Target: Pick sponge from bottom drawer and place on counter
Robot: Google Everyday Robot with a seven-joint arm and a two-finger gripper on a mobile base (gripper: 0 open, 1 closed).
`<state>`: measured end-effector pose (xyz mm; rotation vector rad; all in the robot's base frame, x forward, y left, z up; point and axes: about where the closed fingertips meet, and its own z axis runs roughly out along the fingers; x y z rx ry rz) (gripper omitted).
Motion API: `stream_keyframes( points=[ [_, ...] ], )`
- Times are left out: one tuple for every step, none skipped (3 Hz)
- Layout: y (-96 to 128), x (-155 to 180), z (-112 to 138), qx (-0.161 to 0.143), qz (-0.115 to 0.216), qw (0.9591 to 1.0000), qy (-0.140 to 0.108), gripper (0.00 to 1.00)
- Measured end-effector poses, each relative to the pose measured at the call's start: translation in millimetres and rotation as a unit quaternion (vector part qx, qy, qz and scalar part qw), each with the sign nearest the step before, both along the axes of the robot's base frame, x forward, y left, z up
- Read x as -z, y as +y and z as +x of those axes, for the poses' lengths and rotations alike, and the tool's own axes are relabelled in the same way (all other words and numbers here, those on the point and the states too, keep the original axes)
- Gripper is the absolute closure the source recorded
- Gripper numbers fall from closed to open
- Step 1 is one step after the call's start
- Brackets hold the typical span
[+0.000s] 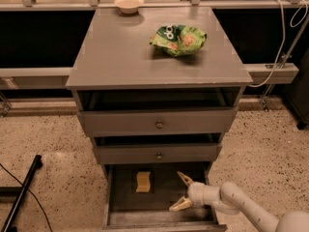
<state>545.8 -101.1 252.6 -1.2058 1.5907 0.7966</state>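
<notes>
The pale-yellow sponge (143, 181) lies flat on the worn floor of the open bottom drawer (120, 211), toward its back left. My gripper (180, 191) hangs inside the drawer to the right of the sponge, apart from it, with its two yellowish fingers (184, 178) spread open and empty. The white arm comes in from the lower right. The grey counter (120, 52) tops the cabinet above.
A green-and-white snack bag (178, 39) lies on the counter's right half and a small beige bowl (129, 4) stands at its back edge. Two shallower drawers with brass knobs (159, 124) are slightly pulled out above. A black pole (21, 195) lies on the floor at left.
</notes>
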Motion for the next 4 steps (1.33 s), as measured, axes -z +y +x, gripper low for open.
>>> stream_keyframes(
  points=[
    [32, 21, 1, 0.026, -0.018, 0.9995, -0.008, 0.00],
    [58, 46, 13, 0.064, -0.034, 0.9974, 0.005, 0.00],
    [77, 68, 29, 0.095, -0.020, 0.9945, 0.038, 0.00],
    [95, 90, 49, 0.127, -0.002, 0.9898, 0.065, 0.00]
  ],
)
